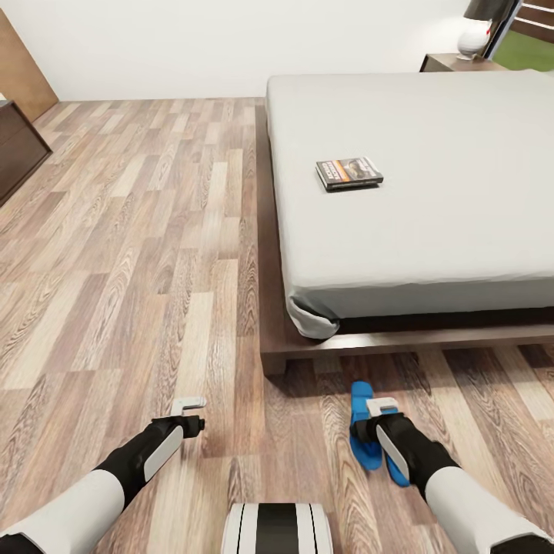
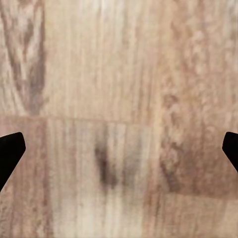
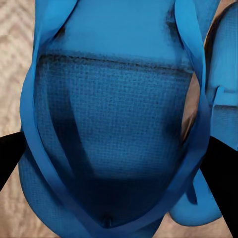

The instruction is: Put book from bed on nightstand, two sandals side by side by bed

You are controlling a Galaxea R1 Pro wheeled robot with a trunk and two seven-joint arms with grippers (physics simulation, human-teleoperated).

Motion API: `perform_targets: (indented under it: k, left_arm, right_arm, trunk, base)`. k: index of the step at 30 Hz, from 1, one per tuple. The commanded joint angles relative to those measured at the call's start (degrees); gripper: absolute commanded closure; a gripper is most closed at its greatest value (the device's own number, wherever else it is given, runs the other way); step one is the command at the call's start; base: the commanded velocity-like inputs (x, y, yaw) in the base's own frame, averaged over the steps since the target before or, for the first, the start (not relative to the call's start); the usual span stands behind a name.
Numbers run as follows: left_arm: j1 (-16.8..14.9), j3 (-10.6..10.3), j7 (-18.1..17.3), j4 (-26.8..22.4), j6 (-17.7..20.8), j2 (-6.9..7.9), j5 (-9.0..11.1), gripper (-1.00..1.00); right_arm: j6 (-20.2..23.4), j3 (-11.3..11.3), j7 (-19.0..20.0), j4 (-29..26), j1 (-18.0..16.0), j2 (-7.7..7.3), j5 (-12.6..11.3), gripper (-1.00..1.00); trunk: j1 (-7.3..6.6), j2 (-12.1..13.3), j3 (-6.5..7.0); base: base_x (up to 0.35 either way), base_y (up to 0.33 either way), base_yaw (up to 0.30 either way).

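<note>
Right gripper [image 1: 382, 406] hangs jaws spread over two blue sandals [image 1: 362, 419] on plank floor [image 1: 138, 254] beside bed [image 1: 415, 338] frame edge, left gripper [image 1: 188, 403] spread over bare wood, book [image 1: 348, 172] flat on grey mattress.

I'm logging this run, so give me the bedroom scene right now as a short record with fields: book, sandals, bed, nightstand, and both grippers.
book: small dark grey paperback with orange band, lying flat on the mattress, not yet moved
bed: low dark brown platform bed with light grey mattress
sandals: two bright blue flip-flop sandals, on the wood-plank floor beside the bed, one next to the other
nightstand: dark brown wooden nightstand, beyond the bed, a white lamp on it
left gripper: open, over bare floor
right gripper: open, directly over one sandal
</note>
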Motion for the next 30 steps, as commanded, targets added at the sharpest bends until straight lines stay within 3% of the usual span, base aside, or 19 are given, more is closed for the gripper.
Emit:
perform_targets:
  k: [1,7,11,14,22,30]
  left_arm:
    - [0.0,-0.5,0.6,-0.1,0.1,0.05,0.6,-1.0]
    - [0.0,-0.6,0.6,-0.1,0.1,0.0,0.6,-1.0]
    - [0.0,-0.6,0.6,-0.1,0.1,0.0,0.6,-1.0]
    - [0.0,-0.6,0.6,-0.1,0.1,0.0,0.6,-1.0]
    - [0.0,-0.6,0.6,-0.1,0.1,0.0,0.6,-1.0]
    - [0.0,-0.6,0.6,-0.1,0.1,0.01,0.6,-1.0]
  right_arm:
    - [-0.4,0.4,-0.3,1.1,-0.5,0.0,-0.6,1.0]
    - [-0.6,0.4,-0.3,3.3,-1.9,0.07,-0.7,1.0]
    - [-1.2,0.4,-0.2,10.3,-5.0,0.08,-0.6,1.0]
    - [-2.4,0.4,-0.1,12.0,-5.6,0.08,-0.6,1.0]
    - [-4.9,0.6,0.3,13.1,-5.9,0.09,-0.6,1.0]
    - [-5.2,1.2,4.5,13.0,-5.9,0.08,-0.6,1.0]
  trunk:
    - [-0.01,0.0,-0.04]
    - [-0.01,0.0,-0.04]
    - [-0.01,0.0,-0.04]
    - [-0.01,0.0,-0.04]
    - [-0.01,0.0,-0.04]
    - [-0.01,0.0,-0.04]
  base:
    - [0.0,0.0,0.0]
    - [0.0,0.0,0.0]
    - [0.0,0.0,0.0]
    - [0.0,0.0,0.0]
    - [0.0,0.0,0.0]
    - [0.0,0.0,0.0]
